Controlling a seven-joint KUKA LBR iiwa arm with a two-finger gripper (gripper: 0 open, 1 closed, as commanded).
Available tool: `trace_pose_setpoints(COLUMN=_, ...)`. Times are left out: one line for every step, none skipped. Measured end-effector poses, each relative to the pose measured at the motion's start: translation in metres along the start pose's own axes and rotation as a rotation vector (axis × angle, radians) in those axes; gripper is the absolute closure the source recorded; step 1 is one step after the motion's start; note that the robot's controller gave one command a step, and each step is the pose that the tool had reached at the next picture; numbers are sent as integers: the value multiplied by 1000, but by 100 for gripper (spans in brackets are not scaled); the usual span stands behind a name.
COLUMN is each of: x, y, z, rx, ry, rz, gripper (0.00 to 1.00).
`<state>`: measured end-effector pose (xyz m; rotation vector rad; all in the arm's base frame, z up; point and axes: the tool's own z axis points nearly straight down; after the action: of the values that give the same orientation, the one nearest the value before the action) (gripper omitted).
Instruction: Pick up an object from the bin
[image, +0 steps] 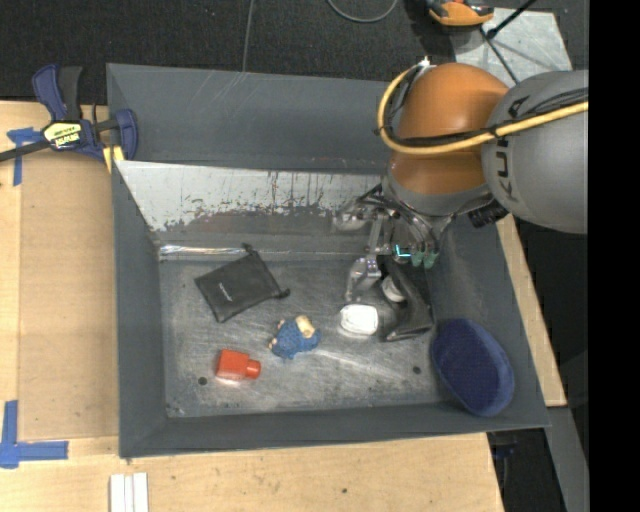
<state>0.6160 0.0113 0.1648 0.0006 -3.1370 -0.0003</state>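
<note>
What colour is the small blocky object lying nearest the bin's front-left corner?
The small blocky object is red, clearest in the camera view.

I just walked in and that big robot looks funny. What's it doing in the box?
The robot arm's hand is low in the grey bin, right next to a small white thing on its floor. Nothing is lifted yet. A blue and tan toy, a red block, a flat black pouch and a dark blue oval thing lie apart from it.
</note>
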Motion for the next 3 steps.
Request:
trace_pose_setpoints(x=23, y=74, z=61, rx=1, ry=-6, rz=-130, gripper=0)
trace_pose_setpoints(x=22, y=71, z=60, rx=0, ry=-7, rz=-123, gripper=100)
trace_pose_setpoints(x=22, y=71, z=60, rx=0, ry=-7, rz=-122, gripper=0)
